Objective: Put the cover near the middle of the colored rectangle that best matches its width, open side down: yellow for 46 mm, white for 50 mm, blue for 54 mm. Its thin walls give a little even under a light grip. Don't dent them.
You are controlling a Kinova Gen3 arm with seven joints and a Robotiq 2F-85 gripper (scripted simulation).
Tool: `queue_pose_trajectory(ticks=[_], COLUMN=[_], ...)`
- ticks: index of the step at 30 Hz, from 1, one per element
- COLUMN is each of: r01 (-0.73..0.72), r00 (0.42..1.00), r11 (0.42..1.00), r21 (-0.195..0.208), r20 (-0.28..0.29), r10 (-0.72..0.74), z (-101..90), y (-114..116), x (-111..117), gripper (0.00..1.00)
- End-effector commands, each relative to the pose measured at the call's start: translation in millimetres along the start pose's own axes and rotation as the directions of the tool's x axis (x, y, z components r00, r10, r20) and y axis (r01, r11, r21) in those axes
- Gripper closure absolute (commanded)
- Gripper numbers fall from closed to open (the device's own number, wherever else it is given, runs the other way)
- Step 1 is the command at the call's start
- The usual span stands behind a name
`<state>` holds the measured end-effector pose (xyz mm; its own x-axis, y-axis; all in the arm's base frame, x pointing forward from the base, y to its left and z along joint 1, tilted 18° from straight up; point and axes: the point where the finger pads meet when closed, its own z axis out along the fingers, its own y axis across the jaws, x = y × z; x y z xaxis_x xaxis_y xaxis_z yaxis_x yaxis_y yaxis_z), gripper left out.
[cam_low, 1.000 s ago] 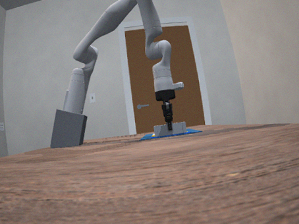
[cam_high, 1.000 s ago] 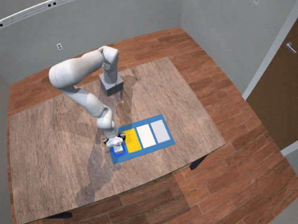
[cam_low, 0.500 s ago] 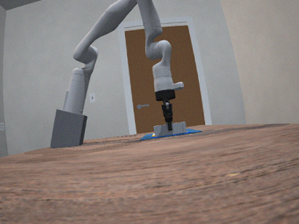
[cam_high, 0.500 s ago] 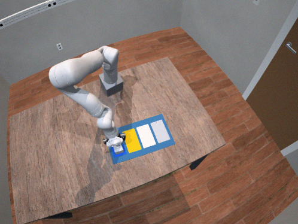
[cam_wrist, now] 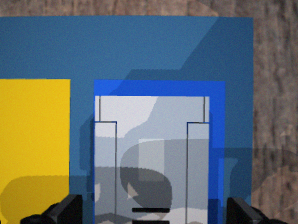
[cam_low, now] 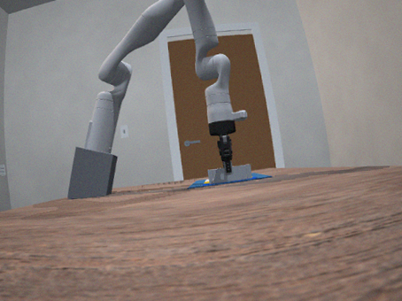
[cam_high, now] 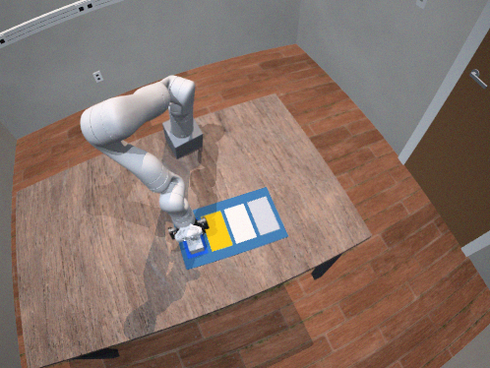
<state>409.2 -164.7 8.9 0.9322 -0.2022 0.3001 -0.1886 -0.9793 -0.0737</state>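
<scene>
One grey cover (cam_high: 195, 244) sits directly beneath the one gripper (cam_high: 189, 230). The mat (cam_high: 275, 231) carries four colored rectangles: one blue (cam_wrist: 217, 125) under the gripper, then one yellow (cam_high: 217, 231), one white (cam_high: 240, 223) and one pale grey (cam_high: 264, 215) ranged beside it.

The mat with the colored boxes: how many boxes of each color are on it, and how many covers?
Yellow rectangle: 1
White rectangle: 1
Pale grey rectangle: 1
Blue rectangle, mostly hidden under the cover: 1
Grey cover: 1
Total: 4 rectangles and 1 cover, 5 things on the mat.
</scene>
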Motion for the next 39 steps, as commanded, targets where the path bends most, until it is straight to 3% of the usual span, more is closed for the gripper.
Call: queue_pose_trajectory(ticks=[1,39], r01=[-0.006,0.005], r00=[1.000,1.000], r11=[1.000,1.000], r21=[-0.003,-0.003], r20=[-0.001,0.000], r10=[0.006,-0.005], z=[0.4,-2.1], y=[2.7,2.6], x=[0.6,-0.2], gripper=[0.00,0.00])
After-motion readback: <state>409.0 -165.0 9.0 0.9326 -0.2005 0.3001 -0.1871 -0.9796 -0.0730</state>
